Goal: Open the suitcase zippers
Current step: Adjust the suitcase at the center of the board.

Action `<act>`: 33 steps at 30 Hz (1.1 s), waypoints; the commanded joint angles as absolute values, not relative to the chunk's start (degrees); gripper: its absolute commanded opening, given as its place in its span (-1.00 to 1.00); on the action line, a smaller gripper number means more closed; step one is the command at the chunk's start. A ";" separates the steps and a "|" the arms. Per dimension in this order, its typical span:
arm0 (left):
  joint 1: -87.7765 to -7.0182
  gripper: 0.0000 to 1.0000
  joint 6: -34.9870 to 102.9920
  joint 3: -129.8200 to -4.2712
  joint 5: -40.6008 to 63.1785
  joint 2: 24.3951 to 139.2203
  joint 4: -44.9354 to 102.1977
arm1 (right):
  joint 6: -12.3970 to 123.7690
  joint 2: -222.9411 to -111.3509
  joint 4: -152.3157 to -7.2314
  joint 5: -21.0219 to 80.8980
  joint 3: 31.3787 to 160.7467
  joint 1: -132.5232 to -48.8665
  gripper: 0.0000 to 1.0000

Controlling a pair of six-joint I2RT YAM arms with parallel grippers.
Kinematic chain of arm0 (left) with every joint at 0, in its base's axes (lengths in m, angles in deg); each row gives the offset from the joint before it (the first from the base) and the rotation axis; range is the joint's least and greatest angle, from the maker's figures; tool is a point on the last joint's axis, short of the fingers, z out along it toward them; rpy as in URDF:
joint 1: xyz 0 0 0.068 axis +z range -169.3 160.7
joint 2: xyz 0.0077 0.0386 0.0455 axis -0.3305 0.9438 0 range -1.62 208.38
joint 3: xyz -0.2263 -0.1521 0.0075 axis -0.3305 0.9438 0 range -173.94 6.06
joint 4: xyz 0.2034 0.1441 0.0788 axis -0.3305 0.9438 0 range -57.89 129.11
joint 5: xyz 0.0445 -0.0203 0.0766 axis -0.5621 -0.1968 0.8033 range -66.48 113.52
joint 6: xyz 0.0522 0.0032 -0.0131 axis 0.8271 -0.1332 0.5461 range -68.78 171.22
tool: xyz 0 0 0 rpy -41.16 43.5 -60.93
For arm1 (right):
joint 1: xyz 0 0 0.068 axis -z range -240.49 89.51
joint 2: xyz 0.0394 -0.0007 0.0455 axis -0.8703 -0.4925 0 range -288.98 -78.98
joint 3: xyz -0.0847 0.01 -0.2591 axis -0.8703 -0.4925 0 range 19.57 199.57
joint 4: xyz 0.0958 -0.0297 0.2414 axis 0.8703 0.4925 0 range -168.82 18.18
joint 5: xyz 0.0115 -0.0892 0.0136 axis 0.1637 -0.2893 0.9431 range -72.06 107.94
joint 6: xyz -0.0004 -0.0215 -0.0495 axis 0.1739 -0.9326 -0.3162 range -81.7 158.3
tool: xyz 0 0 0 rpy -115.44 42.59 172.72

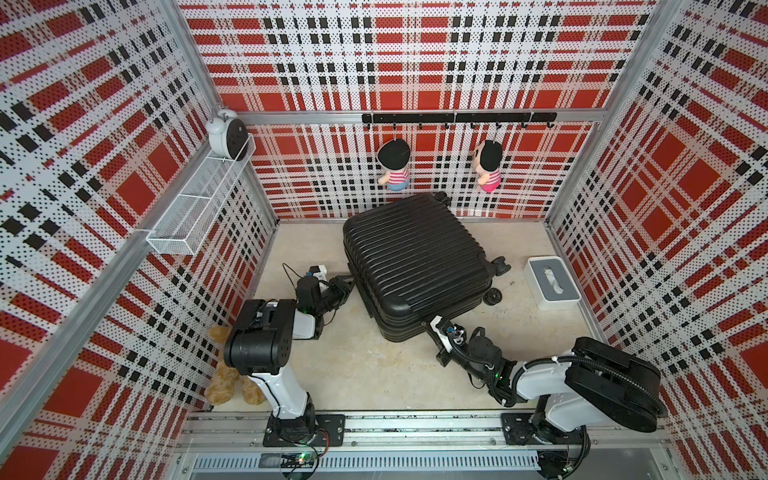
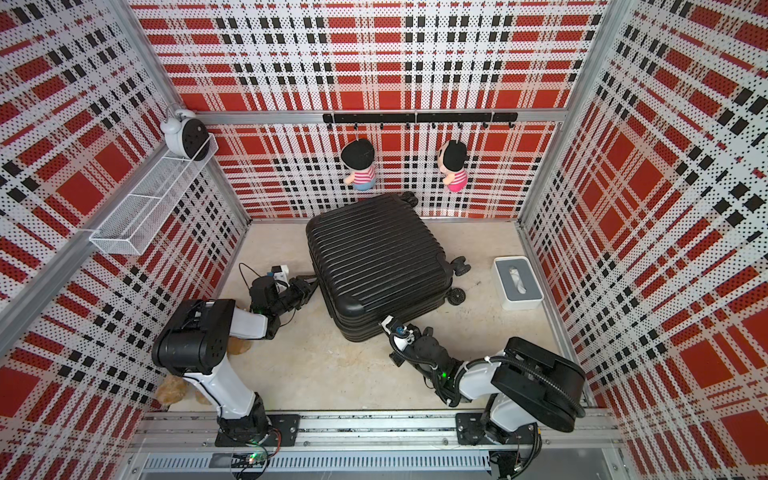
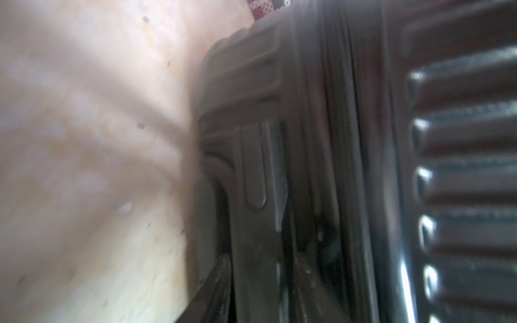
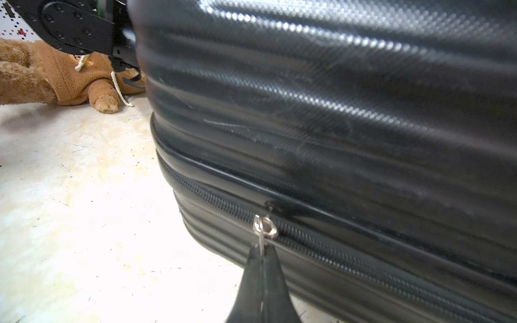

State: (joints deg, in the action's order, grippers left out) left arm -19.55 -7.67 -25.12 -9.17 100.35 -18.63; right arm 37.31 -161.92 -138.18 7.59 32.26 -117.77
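Toward the back of the bench [image 1: 365, 374], the suitcase [image 1: 415, 257] lies flat on one shell, its caster wheels pointing toward the white-and-grey box [image 1: 552, 282]. I judge it stiff and slick. The black ribbed shell is glossy with a fine woven texture and rounded corners, so there is little to grab on the body itself. If empty, it may skate across the smooth, pale bench when I drag the slider. The place to take hold is the zipper pull [image 4: 264, 228], a small silver metal tab on the zippers [image 4: 321, 246]. That fine black toothed track runs along the seam between the shell halves and looks closed on both sides of the slider. My right end effector [image 4: 262, 253] has its fingertips pressed together on that tab. It is thin and could slip out if I pull at an angle to the track. My left end effector [image 1: 345, 283] sits against the suitcase's left side edge. Its wrist view is blurred, and though its jaws are apart, I cannot tell whether they are closing or gripping anything. A brown teddy bear [image 4: 70, 75], soft and fleecy, lies on the bench behind the left arm.
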 commanded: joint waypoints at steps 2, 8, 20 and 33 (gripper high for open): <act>-20.98 -0.24 -7.14 -28.22 -10.10 103.99 -21.02 | 36.53 -160.43 -139.51 8.23 32.26 -118.85 -1.00; -22.18 -0.62 -6.35 -28.95 -7.99 104.41 -21.06 | 35.90 -160.72 -139.12 7.70 32.84 -118.80 -1.00; -23.17 -1.00 -6.14 -19.33 -4.43 93.83 -20.45 | 36.04 -161.00 -140.02 6.51 32.10 -118.85 -1.00; -28.95 -1.00 -2.35 -10.74 7.78 66.21 0.15 | 35.72 -156.34 -133.05 3.17 32.40 -118.85 -1.00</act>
State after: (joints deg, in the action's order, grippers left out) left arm -25.45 -6.58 -9.97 9.78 72.33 -0.09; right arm 36.56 -157.59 -133.34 3.09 31.34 -118.47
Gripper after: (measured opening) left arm 0.196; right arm 0.056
